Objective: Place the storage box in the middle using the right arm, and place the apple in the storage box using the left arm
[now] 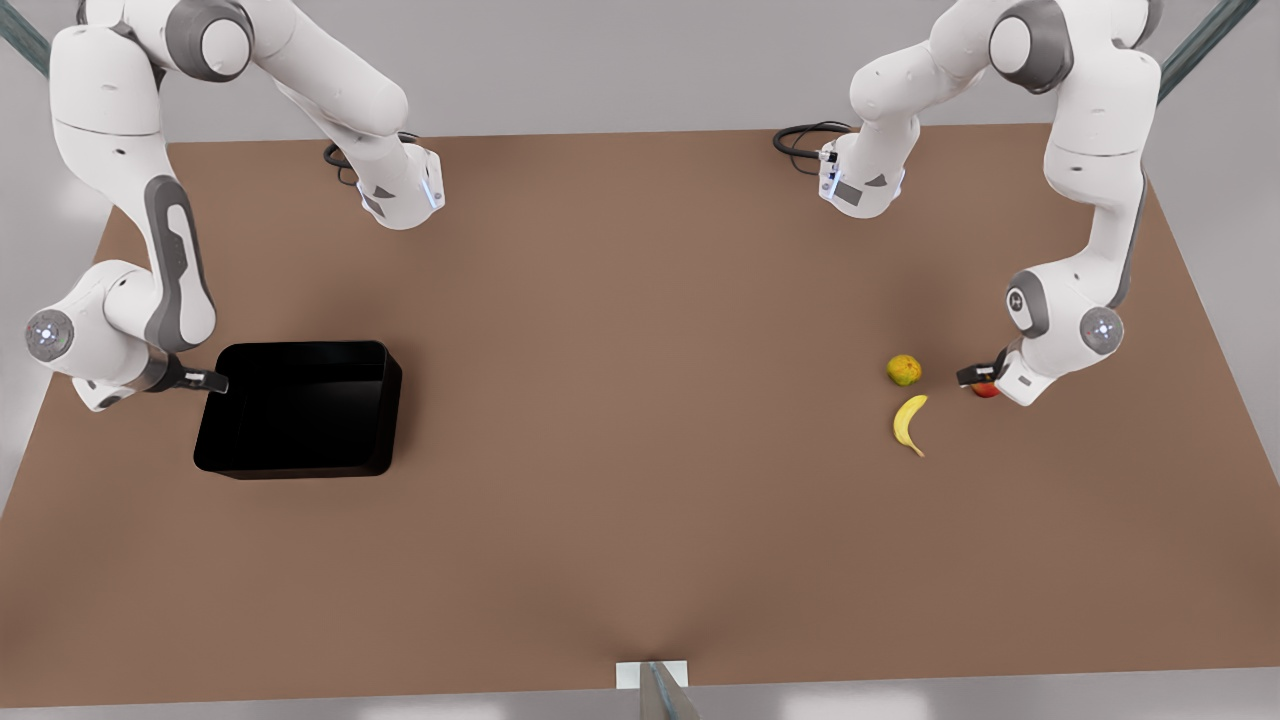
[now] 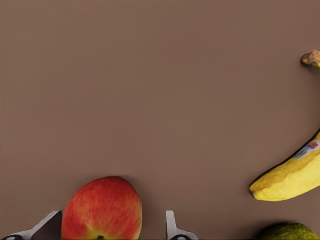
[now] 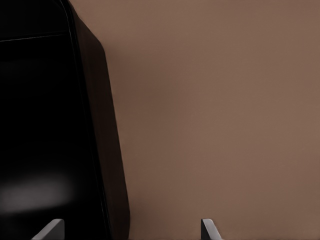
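A: Front view first. Where are your grippers?

B: My right gripper (image 1: 222, 381) is at the front view's left, low at the wall of the storage box (image 1: 300, 410) on the side nearest that arm. My left gripper (image 1: 975, 377) is at the front view's right, down over the apple (image 1: 987, 390).

A: Are the fingers closed on anything?

B: No. In the right wrist view my right gripper (image 3: 132, 235) has its fingers (image 3: 209, 231) spread wide, one to each side of the storage box (image 3: 45, 125) wall, which runs up between them. In the left wrist view my left gripper (image 2: 112, 234) is spread as well, with the apple (image 2: 102, 209) between the fingers (image 2: 171, 229) and a gap left on at least one side.

A: Where does the box sit?

B: Flat on the table (image 1: 640, 500), well toward the front view's left, far from the fruit.

A: And around the apple?

B: A banana (image 1: 909, 423) and a yellow-green fruit (image 1: 904, 370) lie close by on the table, toward the middle. The banana (image 2: 292, 175) and the green fruit (image 2: 290, 232) also show at the edge of the left wrist view, apart from the apple.
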### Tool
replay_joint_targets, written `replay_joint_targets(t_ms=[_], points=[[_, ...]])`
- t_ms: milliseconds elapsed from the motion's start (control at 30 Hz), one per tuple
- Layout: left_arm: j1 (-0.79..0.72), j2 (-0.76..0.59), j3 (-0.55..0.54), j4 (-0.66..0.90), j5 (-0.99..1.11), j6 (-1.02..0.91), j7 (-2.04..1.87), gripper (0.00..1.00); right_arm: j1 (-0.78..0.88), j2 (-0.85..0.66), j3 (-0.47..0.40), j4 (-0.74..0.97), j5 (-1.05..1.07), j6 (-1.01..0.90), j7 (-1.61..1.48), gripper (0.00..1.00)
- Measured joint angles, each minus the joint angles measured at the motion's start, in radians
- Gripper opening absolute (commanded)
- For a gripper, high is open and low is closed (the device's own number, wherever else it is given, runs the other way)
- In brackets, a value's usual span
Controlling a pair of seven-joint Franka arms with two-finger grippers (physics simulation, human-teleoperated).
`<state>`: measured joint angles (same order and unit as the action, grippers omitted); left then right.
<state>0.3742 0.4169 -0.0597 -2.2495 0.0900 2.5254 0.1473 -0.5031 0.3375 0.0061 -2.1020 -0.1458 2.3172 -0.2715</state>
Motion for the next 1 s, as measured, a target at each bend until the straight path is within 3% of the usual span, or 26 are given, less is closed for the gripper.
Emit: replay_joint_targets(t_ms=[300,333,367,400,467,1000], points=[[0.002,0.020,0.001,0.015,0.000,0.003,0.000,1.00,-0.006,0.034,0.002,-0.066,-0.025,0.080,0.002,0.98],[0.002,0.020,0.001,0.015,0.000,0.003,0.000,1.00,-0.008,0.034,0.002,-0.066,-0.025,0.082,0.002,0.72],[0.002,0.020,0.001,0.015,0.000,0.003,0.000,0.99,-0.008,0.034,0.002,-0.066,-0.025,0.085,0.002,0.35],[0.002,0.020,0.001,0.015,0.000,0.003,0.000,0.96,-0.008,0.034,0.002,-0.066,-0.024,0.084,0.002,0.21],[0.002,0.020,0.001,0.015,0.000,0.001,0.000,0.83,-0.006,0.034,0.003,-0.066,-0.025,0.083,0.003,0.21],[0.002,0.028,0.001,0.025,0.000,0.000,-0.002,0.74,-0.008,0.049,0.019,-0.049,-0.018,0.071,-0.002,0.21]])
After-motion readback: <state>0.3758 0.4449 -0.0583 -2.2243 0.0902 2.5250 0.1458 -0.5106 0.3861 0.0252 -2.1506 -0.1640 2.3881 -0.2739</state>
